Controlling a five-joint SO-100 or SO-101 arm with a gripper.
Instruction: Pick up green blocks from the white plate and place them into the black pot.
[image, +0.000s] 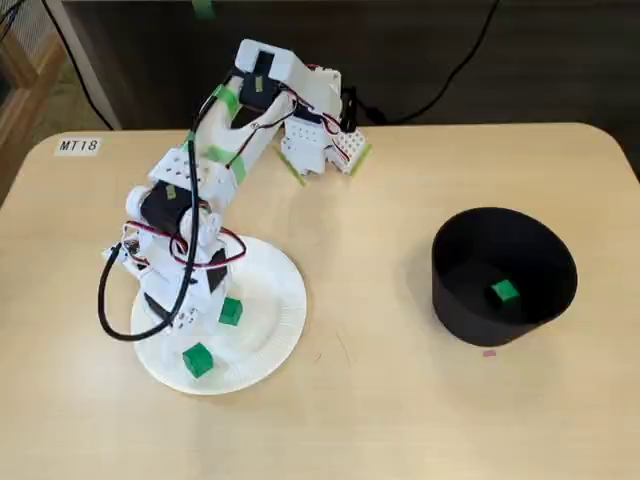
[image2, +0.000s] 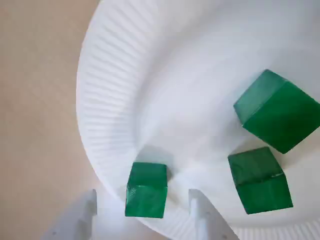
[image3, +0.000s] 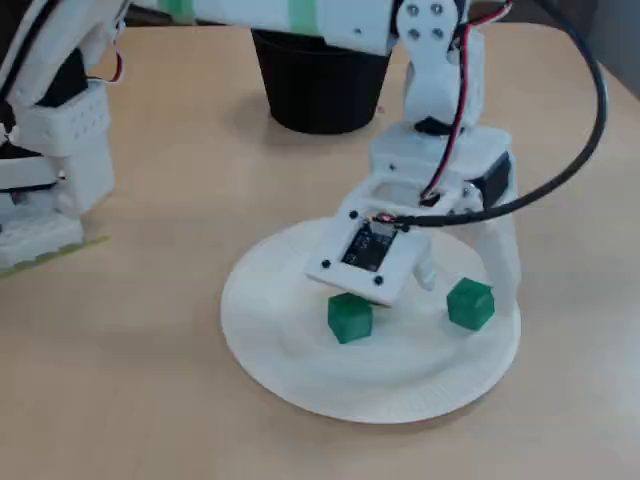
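Observation:
In the wrist view my gripper (image2: 142, 194) is open low over the white plate (image2: 150, 75). A green block (image2: 146, 190) sits between its two fingers, near the plate's rim, with a gap on each side. Two more green blocks (image2: 260, 180) (image2: 277, 110) lie to the right of it on the plate. In a fixed view the gripper (image: 172, 308) hangs over the left part of the plate (image: 270, 340), and only two blocks (image: 231, 311) (image: 198, 360) show there. The black pot (image: 455, 300) stands far right with one green block (image: 505, 292) inside.
The arm's base (image: 320, 145) is clamped at the table's back edge. Its black cable (image: 105, 300) loops out past the plate's left rim. In another fixed view the pot (image3: 320, 90) stands behind the plate (image3: 280, 350).

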